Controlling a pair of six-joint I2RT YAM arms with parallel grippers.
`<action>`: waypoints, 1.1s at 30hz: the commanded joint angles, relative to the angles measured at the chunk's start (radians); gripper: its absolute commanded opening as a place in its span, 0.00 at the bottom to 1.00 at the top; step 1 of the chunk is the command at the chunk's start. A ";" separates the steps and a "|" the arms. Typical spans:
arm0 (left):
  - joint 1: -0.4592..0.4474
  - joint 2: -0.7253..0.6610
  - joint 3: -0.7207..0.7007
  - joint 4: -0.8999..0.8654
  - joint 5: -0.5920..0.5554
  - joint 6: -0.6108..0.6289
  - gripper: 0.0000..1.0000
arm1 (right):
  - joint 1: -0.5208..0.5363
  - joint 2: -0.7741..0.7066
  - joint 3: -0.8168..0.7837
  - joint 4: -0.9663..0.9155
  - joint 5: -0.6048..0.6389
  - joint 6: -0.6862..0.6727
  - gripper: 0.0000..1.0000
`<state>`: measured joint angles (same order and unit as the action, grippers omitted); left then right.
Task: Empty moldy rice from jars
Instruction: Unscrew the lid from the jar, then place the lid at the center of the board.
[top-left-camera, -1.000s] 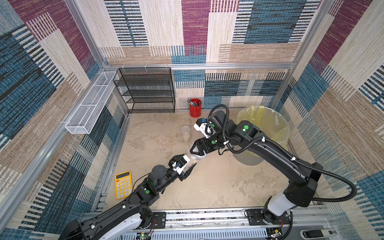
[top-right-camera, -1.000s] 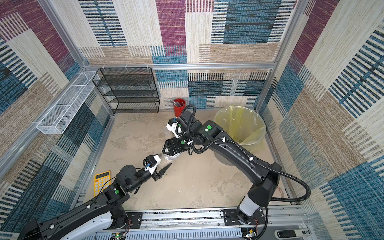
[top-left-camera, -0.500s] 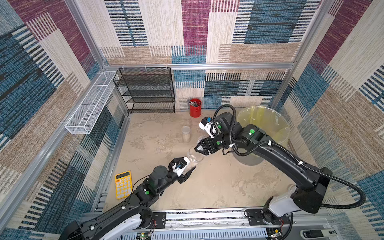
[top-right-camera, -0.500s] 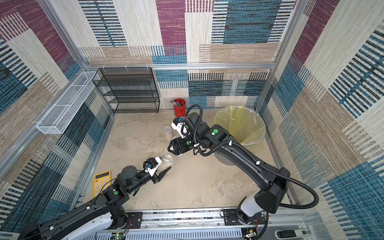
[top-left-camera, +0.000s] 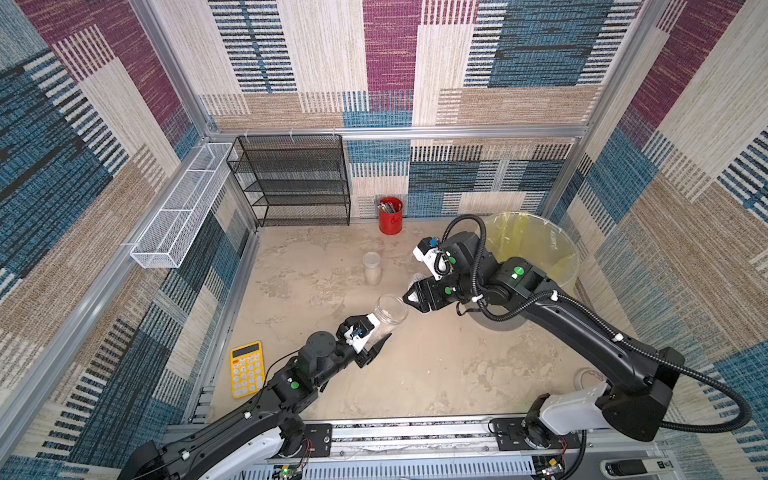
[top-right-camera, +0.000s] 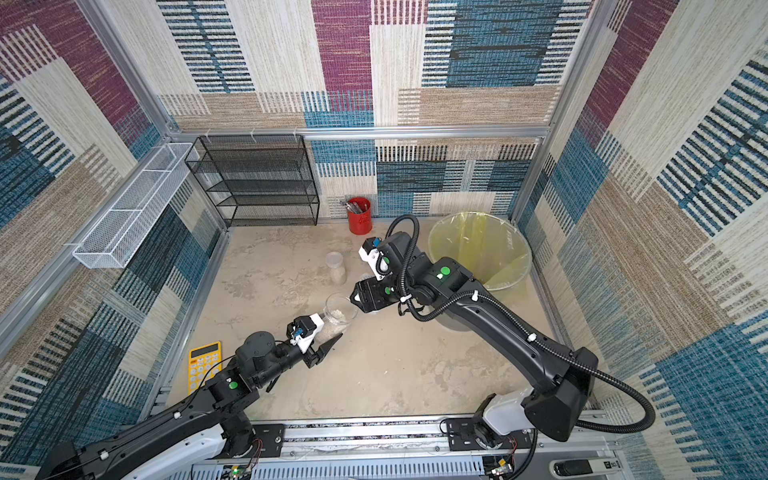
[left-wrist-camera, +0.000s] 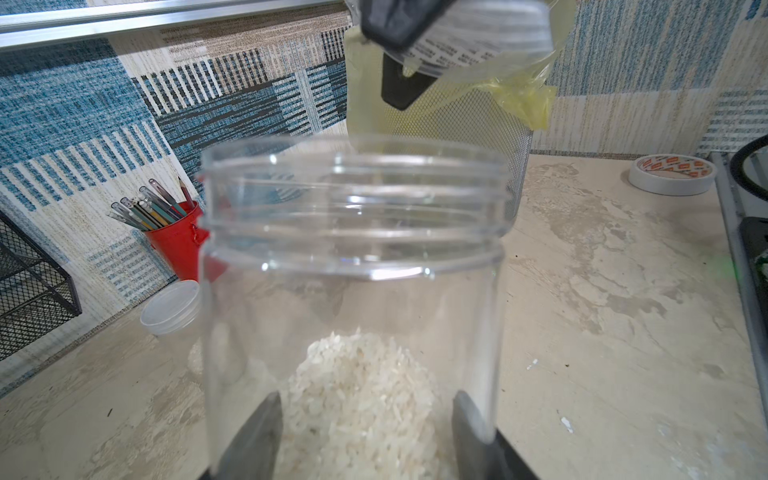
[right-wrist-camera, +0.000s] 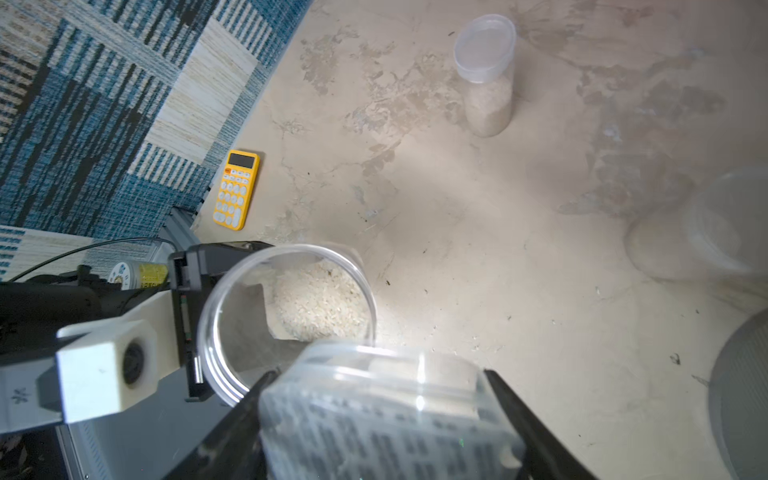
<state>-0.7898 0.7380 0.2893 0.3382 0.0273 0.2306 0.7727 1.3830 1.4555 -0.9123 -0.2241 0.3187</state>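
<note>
Print on lid (right-wrist-camera: 386, 415), tape (left-wrist-camera: 669, 187): unreadable

- A black mesh shelf rack (top-left-camera: 297, 178) stands against the back wall, upper left of centre in both top views.
- A white wire basket (top-left-camera: 183, 208) hangs on the wall left of the rack.
- A red cup (top-left-camera: 390, 222) of pens and pencils stands just right of the rack.
- A yellow calculator (top-left-camera: 247, 369) lies flat at lower left.
- A grey mesh bin (top-left-camera: 524, 215) stands right of centre (yellow liner folded over its rim).
- A roll of tape (left-wrist-camera: 673, 174) lies flat on the beige table (top-left-camera: 436, 374).
</note>
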 joint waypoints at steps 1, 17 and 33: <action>0.000 -0.002 0.010 0.028 -0.013 -0.024 0.29 | -0.004 -0.031 -0.068 0.000 0.052 0.044 0.67; 0.000 -0.030 0.028 -0.011 -0.034 -0.040 0.29 | -0.015 0.012 -0.456 0.265 0.047 0.083 0.68; 0.000 -0.047 0.033 -0.025 -0.027 -0.059 0.29 | -0.016 0.152 -0.563 0.375 0.142 0.164 0.74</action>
<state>-0.7902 0.6842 0.3092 0.2726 -0.0006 0.1864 0.7570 1.5211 0.8997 -0.5728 -0.1379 0.4572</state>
